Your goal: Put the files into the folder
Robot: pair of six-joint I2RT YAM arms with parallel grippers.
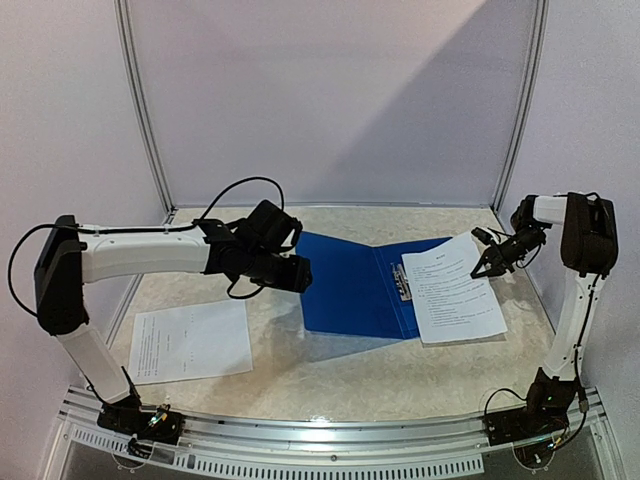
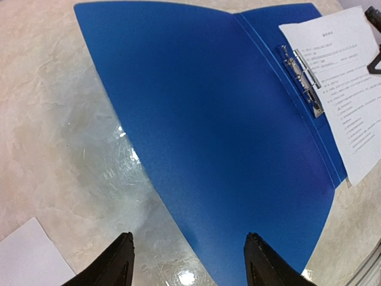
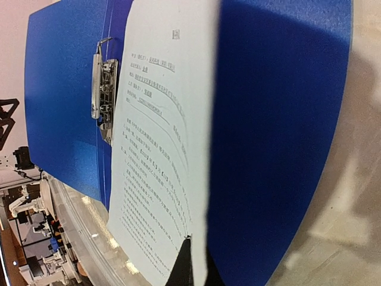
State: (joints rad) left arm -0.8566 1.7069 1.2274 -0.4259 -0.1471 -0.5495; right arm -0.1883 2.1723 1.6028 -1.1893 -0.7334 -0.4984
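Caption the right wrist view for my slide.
Right gripper pinches a printed sheet over the open blue folder.

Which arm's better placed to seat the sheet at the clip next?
Right. The right claw pinches the sheet, lying on the folder beside the clip. The left claw hangs open over its bare half, empty.

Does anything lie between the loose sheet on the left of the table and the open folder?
Nothing visible lies on the table between the loose sheet and the folder. Only the open left gripper hovers above the folder's left edge.
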